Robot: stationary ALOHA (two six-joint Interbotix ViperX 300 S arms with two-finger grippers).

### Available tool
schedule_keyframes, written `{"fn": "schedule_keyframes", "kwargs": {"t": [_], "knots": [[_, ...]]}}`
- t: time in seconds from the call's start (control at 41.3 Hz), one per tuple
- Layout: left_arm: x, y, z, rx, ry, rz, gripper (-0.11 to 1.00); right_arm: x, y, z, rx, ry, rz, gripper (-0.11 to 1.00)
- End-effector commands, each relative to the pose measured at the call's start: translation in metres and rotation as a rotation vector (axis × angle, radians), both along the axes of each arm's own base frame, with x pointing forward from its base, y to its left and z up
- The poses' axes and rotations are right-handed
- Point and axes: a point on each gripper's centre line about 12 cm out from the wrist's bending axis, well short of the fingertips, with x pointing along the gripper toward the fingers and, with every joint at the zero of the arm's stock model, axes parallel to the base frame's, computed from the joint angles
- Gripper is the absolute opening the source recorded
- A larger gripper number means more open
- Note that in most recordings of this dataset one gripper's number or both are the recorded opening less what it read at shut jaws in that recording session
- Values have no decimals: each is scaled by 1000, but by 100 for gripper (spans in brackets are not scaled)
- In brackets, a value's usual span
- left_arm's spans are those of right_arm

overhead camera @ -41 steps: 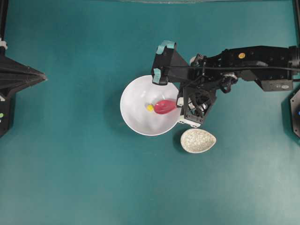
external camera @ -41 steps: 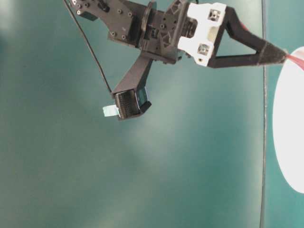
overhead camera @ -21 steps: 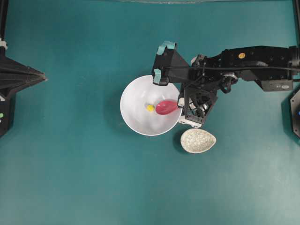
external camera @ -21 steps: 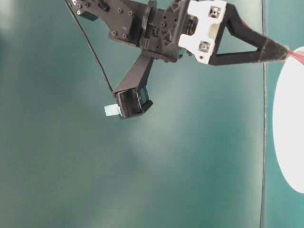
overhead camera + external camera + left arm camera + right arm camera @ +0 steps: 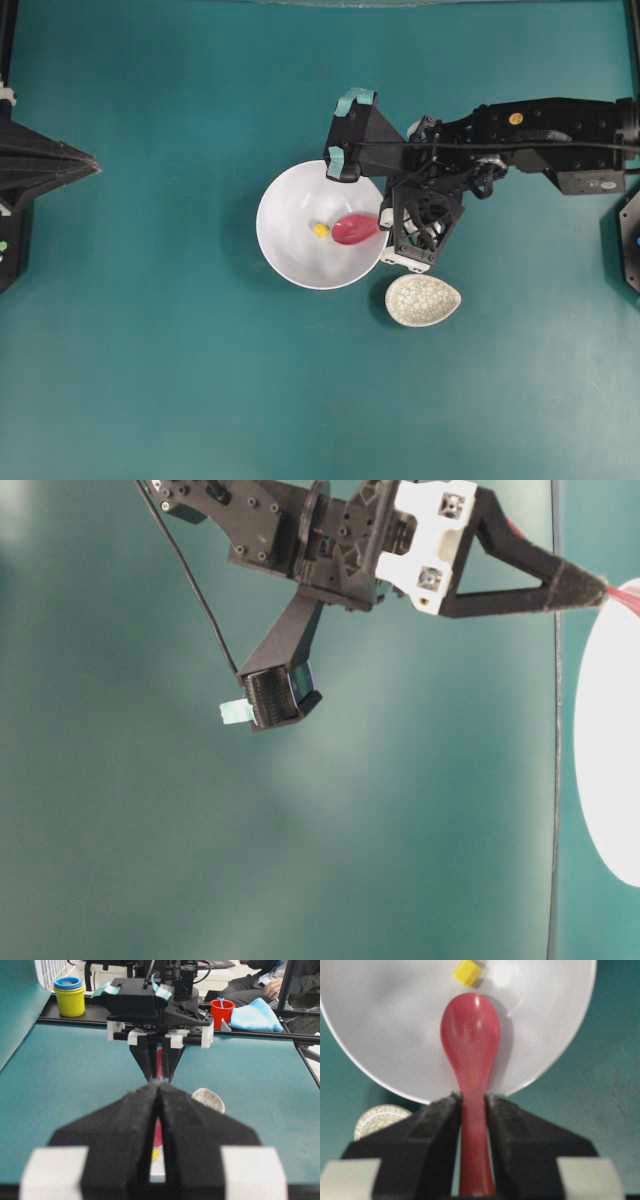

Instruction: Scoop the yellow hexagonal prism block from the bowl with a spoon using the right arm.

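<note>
The white bowl [image 5: 300,255] sits at mid-table with the tiny yellow hexagonal prism block [image 5: 320,230] on its floor. My right gripper [image 5: 387,224] is at the bowl's right rim, shut on the handle of the red-pink spoon [image 5: 354,228]. In the right wrist view the spoon [image 5: 470,1025] lies hollow side up inside the bowl [image 5: 385,1035], its tip just short of the block [image 5: 466,972]; the gripper [image 5: 472,1102] clamps the handle. My left gripper [image 5: 159,1084] is shut on nothing, far off at the table's left edge [image 5: 90,163].
A small speckled beige dish [image 5: 423,300] stands just right of and in front of the bowl, under the right wrist. The right arm's camera bracket [image 5: 352,130] overhangs the bowl's far rim. Stacked cups [image 5: 69,996], a red cup [image 5: 222,1011] and a blue cloth [image 5: 256,1016] sit beyond the table.
The spoon head has drawn back slightly to the right, leaving a small gap to the block it had touched. The left arm has not moved.
</note>
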Motion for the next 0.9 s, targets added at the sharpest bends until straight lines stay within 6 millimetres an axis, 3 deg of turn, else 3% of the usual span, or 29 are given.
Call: {"fn": "schedule_keyframes", "kwargs": {"t": [0.0, 0.872], "knots": [[2, 0, 11, 6, -26, 1, 0, 5, -2, 13, -3, -41, -6, 24], [1, 0, 12, 7, -27, 1, 0, 23, -3, 7, 7, -38, -9, 24]]}}
